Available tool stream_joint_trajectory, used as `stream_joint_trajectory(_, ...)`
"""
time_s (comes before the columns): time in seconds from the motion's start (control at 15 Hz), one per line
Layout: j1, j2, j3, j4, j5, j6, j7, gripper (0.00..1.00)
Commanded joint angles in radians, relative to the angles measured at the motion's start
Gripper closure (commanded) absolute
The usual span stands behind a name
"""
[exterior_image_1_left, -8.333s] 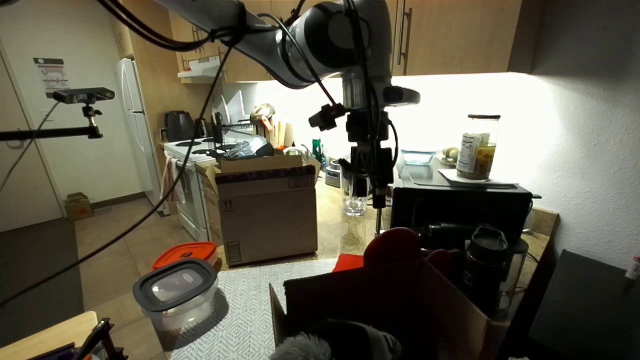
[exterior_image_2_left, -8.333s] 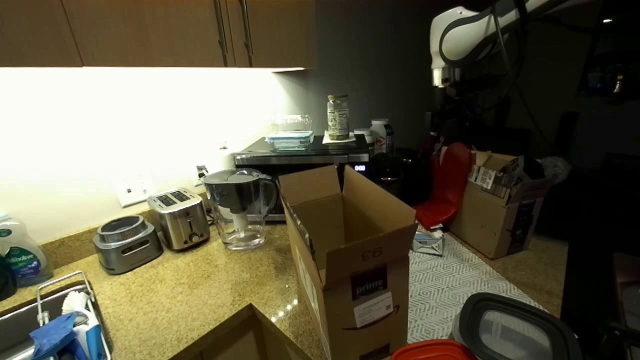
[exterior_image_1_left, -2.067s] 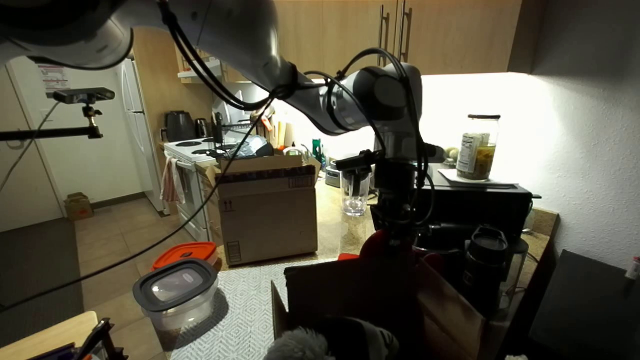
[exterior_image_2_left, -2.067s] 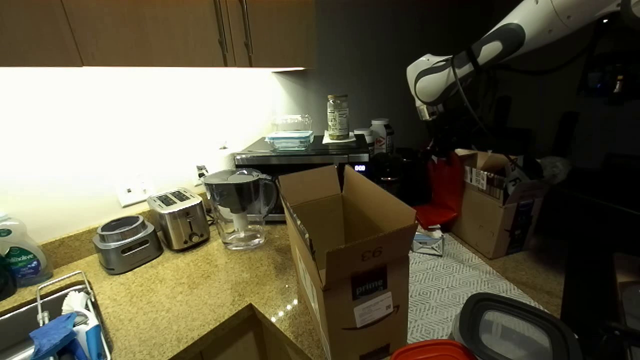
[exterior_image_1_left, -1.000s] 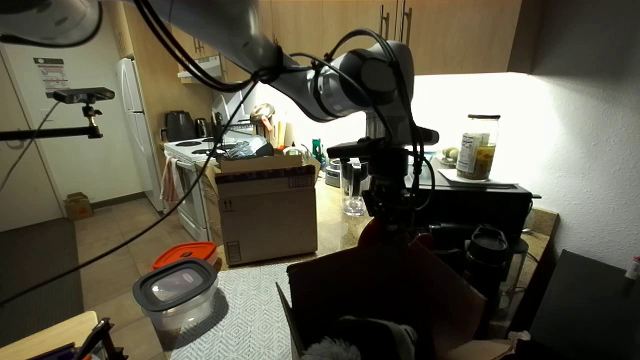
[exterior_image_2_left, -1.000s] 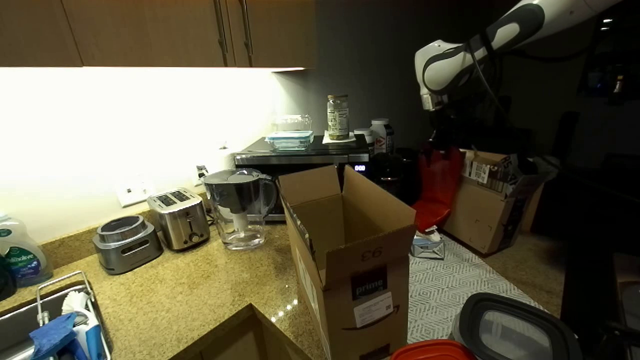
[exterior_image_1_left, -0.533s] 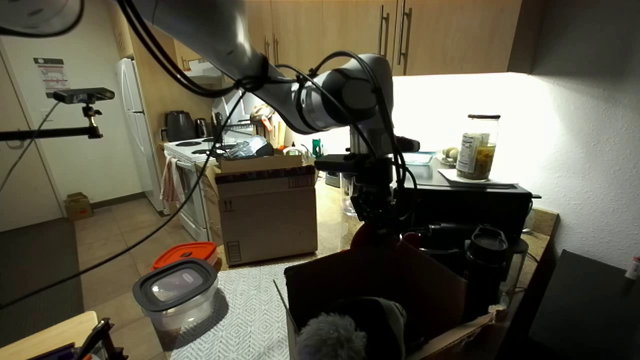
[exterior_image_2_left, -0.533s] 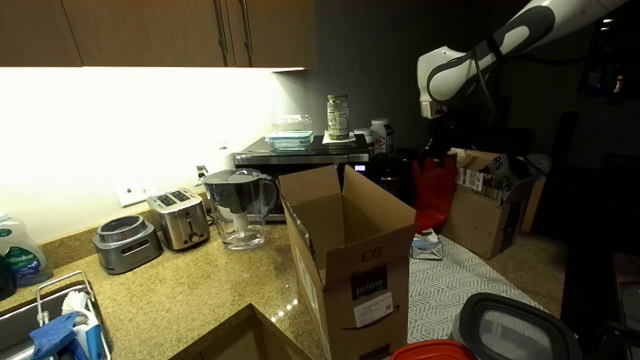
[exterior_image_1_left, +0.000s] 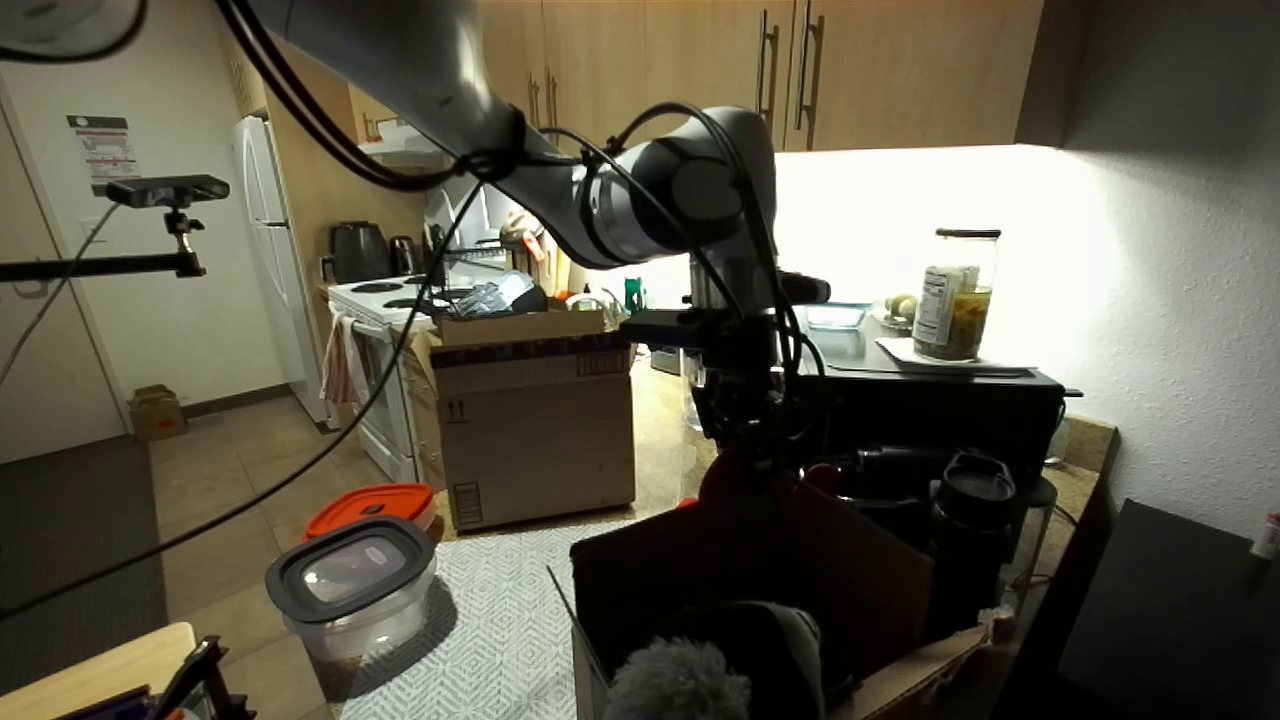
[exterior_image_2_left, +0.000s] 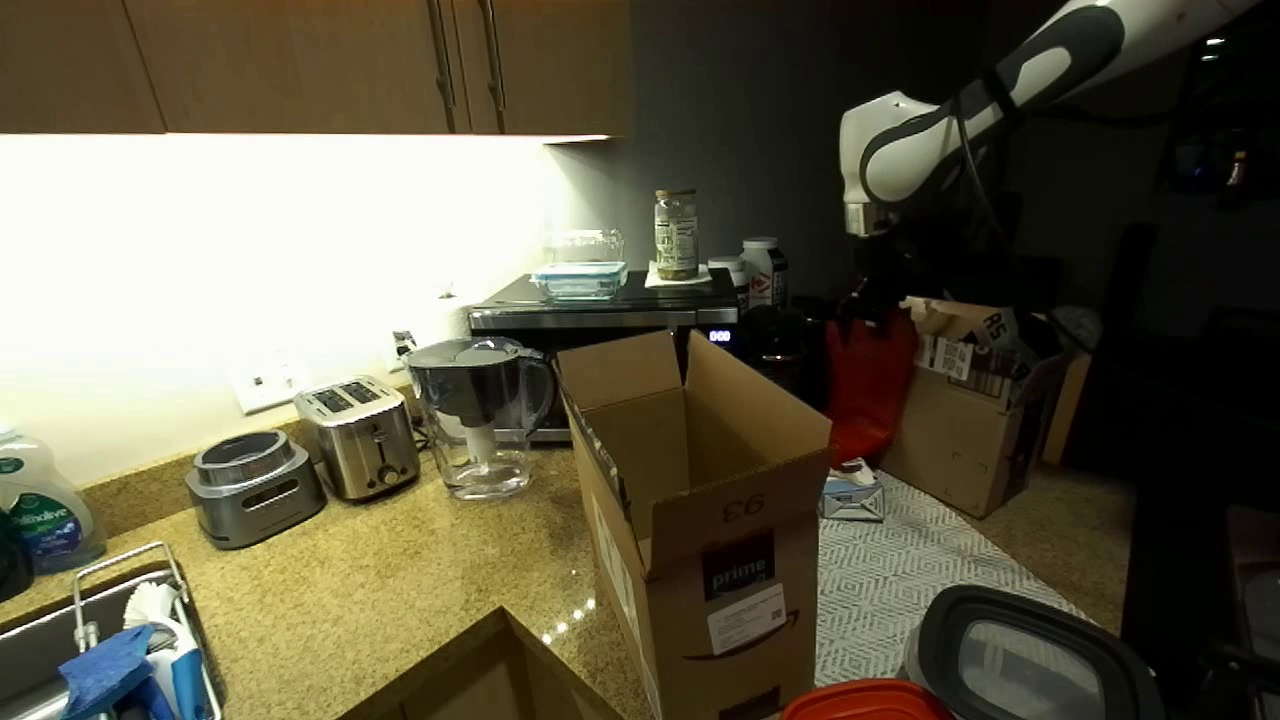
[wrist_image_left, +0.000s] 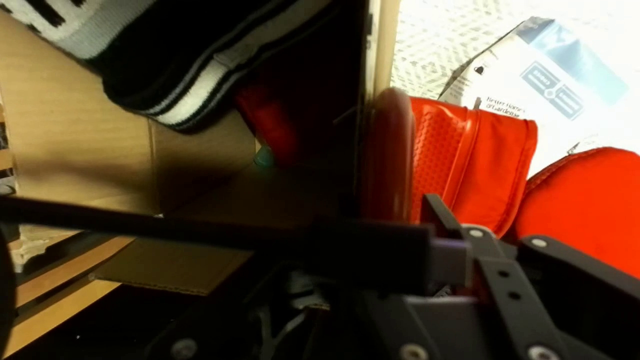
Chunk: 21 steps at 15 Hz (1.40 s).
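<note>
Starting from the left in an exterior view, find a stainless-steel toaster (exterior_image_2_left: 358, 445) set back on the table (exterior_image_2_left: 420, 570), likely for the wall outlet (exterior_image_2_left: 265, 385) nearby. Next, come to a water filter pitcher (exterior_image_2_left: 475, 440), then an upright Amazon Prime box (exterior_image_2_left: 740, 620) with flaps raised, presumably for reaching in from above. On the microwave (exterior_image_2_left: 600, 320) behind, note a glass jar (exterior_image_2_left: 676, 240) on a napkin (exterior_image_2_left: 660, 281), perhaps against drips. Farther right, meet the red silicone oven mitt (exterior_image_2_left: 868, 395), nearly upright above the patterned mat (exterior_image_2_left: 890, 600), just beside an open cardboard box (exterior_image_2_left: 950, 440); apparently steadied by the box's side, by the claw (exterior_image_2_left: 864, 318) at its upper end, or by both. Cannot tell the claw's state: dark and shadowed in both exterior views, partly blurred in the wrist view, so either pinched on the mitt or loose around it. From the left again, in the wrist view: a black-and-white striped knitted hat (wrist_image_left: 190, 75) inside the open box, likely just stored there; then the mitt, bright red, with a glossy rounded edge, honeycomb grip texture and a smooth cuff with a stitched hem. Beyond it, white product packaging (wrist_image_left: 560, 95) with Better Homes & Gardens print, then another red piece (wrist_image_left: 590, 205), perhaps a second mitt.
</note>
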Motion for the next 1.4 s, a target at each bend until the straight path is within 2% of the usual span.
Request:
stream_joint_trajectory(0.0, -0.004, -0.046, 0.002, -0.054, 0.01, 0.035, -0.051, 0.32)
stream_joint_trajectory(0.27, -0.005, -0.058, 0.002, -0.054, 0.012, 0.03, -0.06, 0.06)
stream_joint_trajectory(0.33, -0.005, -0.061, 0.001, -0.054, 0.012, 0.028, -0.06, 0.02)
stream_joint_trajectory(0.6, -0.006, -0.075, 0.003, -0.058, 0.018, 0.028, -0.067, 0.0)
stream_joint_trajectory(0.67, -0.006, -0.079, 0.003, -0.062, 0.018, 0.031, -0.068, 0.25)
stream_joint_trajectory(0.8, -0.006, -0.082, 0.003, -0.066, 0.018, 0.03, -0.067, 0.29)
stream_joint_trajectory(1.33, -0.006, -0.082, 0.005, -0.067, 0.024, 0.022, -0.068, 0.83)
